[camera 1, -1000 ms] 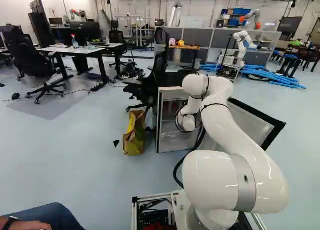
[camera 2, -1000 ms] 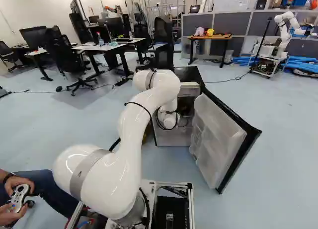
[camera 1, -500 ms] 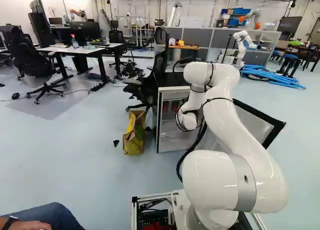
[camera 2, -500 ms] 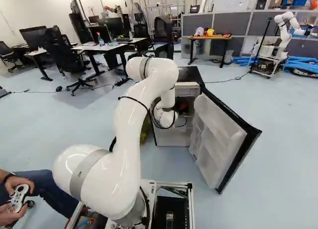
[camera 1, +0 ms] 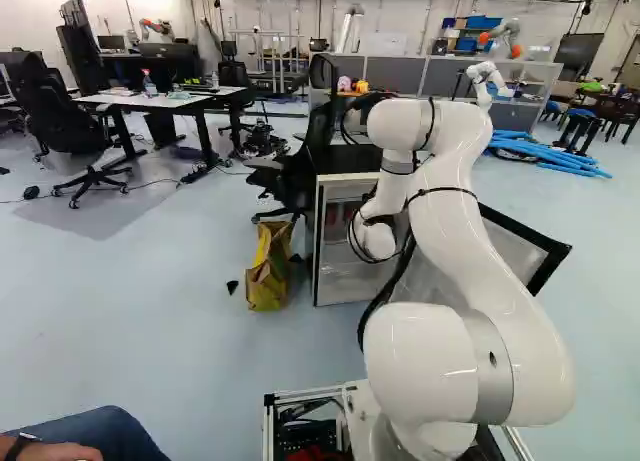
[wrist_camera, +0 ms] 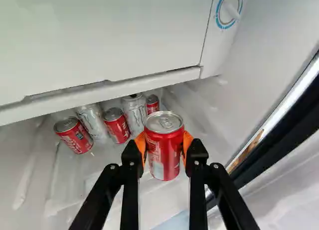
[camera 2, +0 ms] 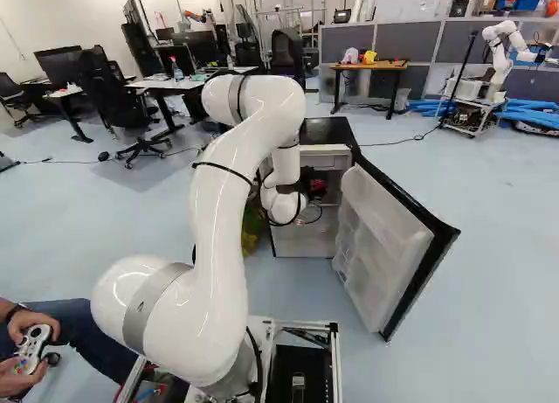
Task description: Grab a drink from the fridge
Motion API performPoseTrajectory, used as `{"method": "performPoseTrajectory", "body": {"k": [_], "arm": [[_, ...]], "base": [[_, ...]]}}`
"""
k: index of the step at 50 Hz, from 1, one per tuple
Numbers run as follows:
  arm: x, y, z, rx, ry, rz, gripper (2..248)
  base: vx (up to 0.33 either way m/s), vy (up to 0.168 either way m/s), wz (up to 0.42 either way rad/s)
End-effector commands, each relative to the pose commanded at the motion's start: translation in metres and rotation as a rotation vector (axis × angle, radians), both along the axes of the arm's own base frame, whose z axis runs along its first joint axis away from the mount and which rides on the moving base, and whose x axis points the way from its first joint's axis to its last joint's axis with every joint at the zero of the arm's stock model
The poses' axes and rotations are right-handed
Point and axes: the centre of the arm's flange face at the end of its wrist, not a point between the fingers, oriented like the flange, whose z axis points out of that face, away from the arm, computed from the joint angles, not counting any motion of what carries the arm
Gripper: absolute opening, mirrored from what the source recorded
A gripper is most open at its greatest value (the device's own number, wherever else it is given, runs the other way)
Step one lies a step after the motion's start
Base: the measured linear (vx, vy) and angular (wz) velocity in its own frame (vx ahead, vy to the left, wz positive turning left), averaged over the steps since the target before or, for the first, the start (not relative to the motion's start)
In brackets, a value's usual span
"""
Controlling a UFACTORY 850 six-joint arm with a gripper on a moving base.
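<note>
While the base and fridge [camera 2: 301, 244] haven't shifted, the arm's [camera 2: 218, 202] elbow has risen and its wrist end eased back, so the held can moves with it. Hand [wrist_camera: 164, 144] clamped on the red can [wrist_camera: 165, 157], pads both sides. Other cans [wrist_camera: 116, 126] sit ahead of it. Looks like grab done, extraction underway; next, back out clear of the door [camera 2: 384, 237].

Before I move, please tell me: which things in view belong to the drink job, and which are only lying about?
For the job:
- red can, held in the gripper
- open fridge and its door
- other cans inside

Lying about:
- yellow bag beside the fridge
- blue tubes
- white-topped desk
</note>
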Motion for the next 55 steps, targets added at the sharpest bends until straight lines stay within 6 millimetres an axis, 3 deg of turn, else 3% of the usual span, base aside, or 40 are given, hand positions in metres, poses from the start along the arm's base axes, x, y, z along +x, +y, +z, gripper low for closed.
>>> {"method": "performPoseTrajectory", "body": {"k": [55], "arm": [[-0.11,0.056,0.094,0.01,0.049,0.068,93]], "base": [[0.0,0.0,0.0]]}}
